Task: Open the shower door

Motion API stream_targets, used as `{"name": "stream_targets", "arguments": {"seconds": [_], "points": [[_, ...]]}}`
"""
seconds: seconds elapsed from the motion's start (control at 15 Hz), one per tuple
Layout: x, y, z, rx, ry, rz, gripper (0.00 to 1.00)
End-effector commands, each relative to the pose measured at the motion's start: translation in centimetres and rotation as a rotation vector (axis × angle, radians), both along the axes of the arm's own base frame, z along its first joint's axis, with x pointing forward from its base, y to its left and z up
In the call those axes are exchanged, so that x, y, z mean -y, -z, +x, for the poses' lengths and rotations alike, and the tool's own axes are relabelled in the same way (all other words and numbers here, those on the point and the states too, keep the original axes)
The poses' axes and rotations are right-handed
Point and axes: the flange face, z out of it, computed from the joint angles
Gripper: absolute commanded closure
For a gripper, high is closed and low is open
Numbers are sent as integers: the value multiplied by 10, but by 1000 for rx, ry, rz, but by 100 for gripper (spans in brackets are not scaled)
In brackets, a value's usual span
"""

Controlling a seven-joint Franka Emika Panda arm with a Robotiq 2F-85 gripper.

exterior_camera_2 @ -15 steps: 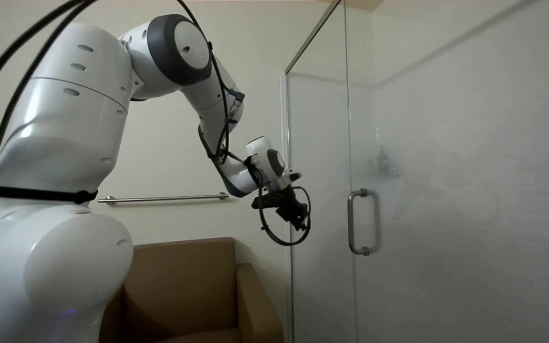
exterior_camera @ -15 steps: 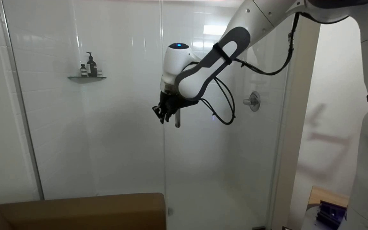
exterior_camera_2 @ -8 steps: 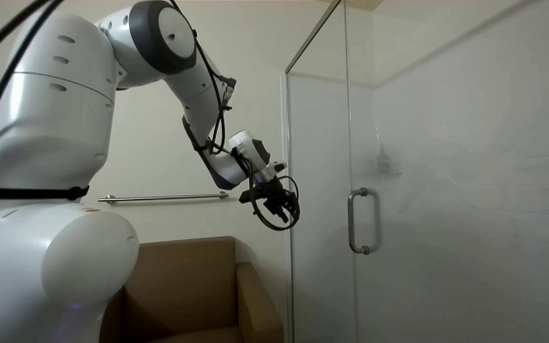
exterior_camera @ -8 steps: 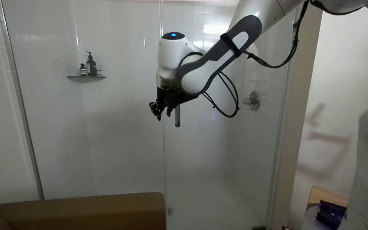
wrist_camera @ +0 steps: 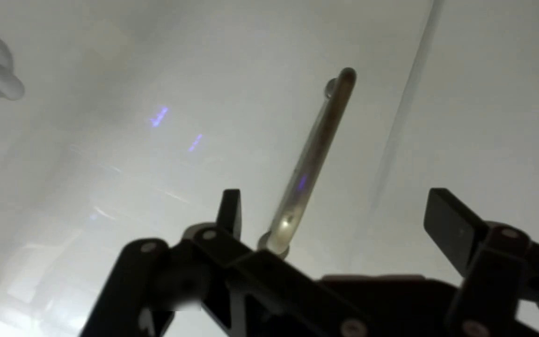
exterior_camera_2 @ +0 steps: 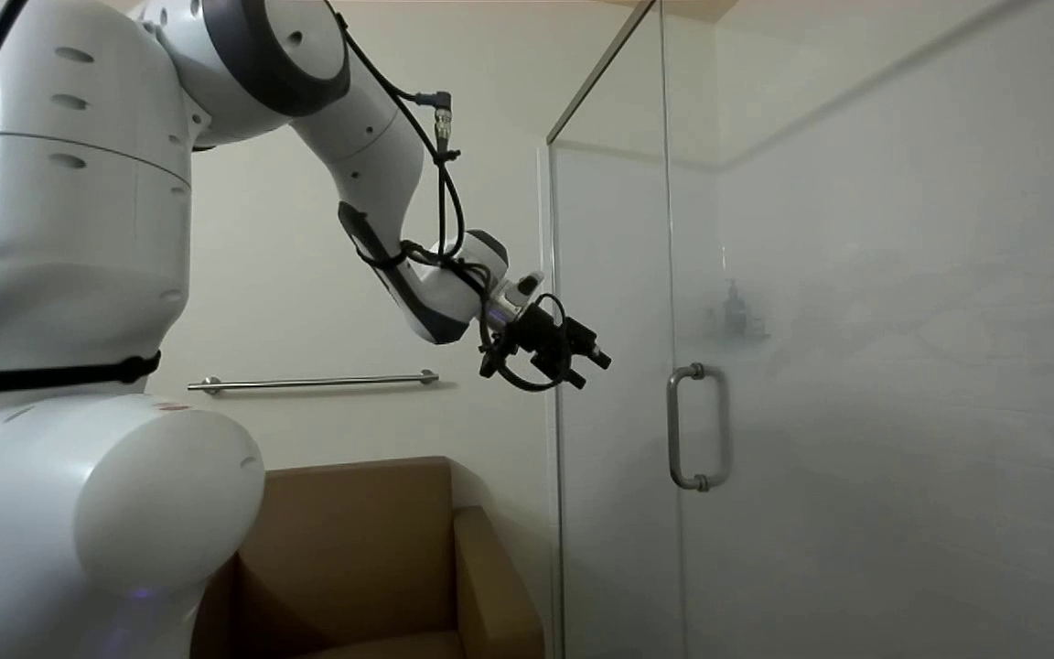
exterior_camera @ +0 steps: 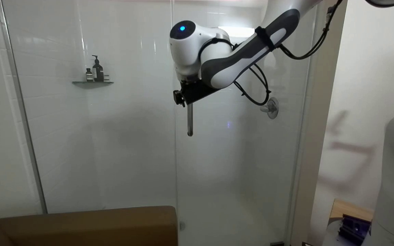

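With fingers (wrist_camera: 453, 229) wide apart, empty, expect a heavy, slick, rigid shower door (exterior_camera: 234, 160) — best taken by its bar handle (wrist_camera: 314, 158), mid-frame in the wrist view.

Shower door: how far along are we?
Done: the gripper is open. In hand, seemingly: alignment; the handle lies ahead in the wrist view, but clear of the fingers in an exterior view. Left: grasp it and probably pull, as the door looks shut, no gap showing along its handle edge.
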Motion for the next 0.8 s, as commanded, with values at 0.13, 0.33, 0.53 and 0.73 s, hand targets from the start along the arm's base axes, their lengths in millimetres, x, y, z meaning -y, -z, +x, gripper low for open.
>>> {"name": "stream_targets", "arguments": {"seconds": [0.13,0.33,0.53,0.73], "points": [[10,36,4,52,162,-25,0],[20,48,17,132,189,-32,0],[35,56,31,253,174,-2,0],[49,68,48,361,180,16,0]]}}
